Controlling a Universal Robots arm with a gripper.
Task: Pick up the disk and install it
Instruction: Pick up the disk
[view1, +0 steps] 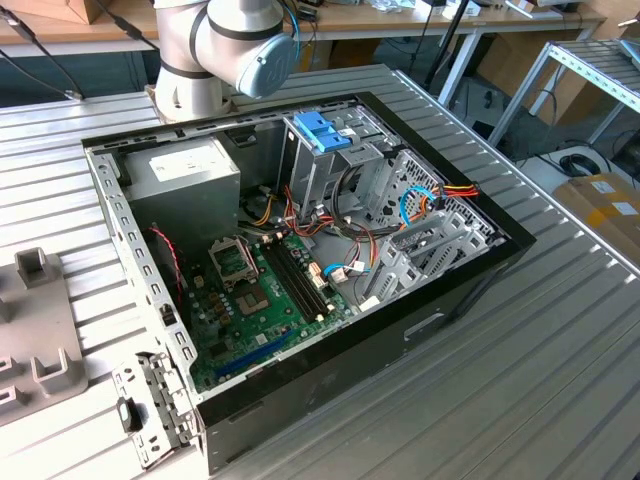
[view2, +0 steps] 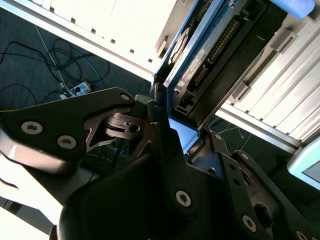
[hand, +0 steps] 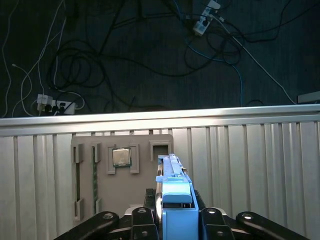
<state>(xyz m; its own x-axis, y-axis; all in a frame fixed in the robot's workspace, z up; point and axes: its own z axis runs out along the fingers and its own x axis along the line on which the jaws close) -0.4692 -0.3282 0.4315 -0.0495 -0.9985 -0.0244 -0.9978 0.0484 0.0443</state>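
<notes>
- Setting: a ribbed metal table (view1: 560, 330) in a workshop, with loose cables (hand: 100, 65) on the dark floor past its edge.
- Gripper (hand: 175, 220): jaws clenched on the disk (hand: 172, 187), which stands edge-on between them with its blue frame uppermost. In the second wrist view the gripper (view2: 182, 125) shows the disk's (view2: 210, 45) circuit-board face.
- Beyond the disk: a grey fixture (hand: 125, 195) holding a chip (hand: 121, 157). Whether the disk touches the fixture cannot be told.
- Exterior view: the open case (view1: 450, 290) lies on the table, with the fixture (view1: 40, 330) at the exterior view's left. The cage (view1: 340, 175) stands inside under a blue handle (view1: 322, 130).
- Judgement: the step is the carry. The grip is on the broad faces, so an even clamp and slow, unswung travel suit it. The wires (view1: 440, 195) beside the cage look like a snag risk.
</notes>
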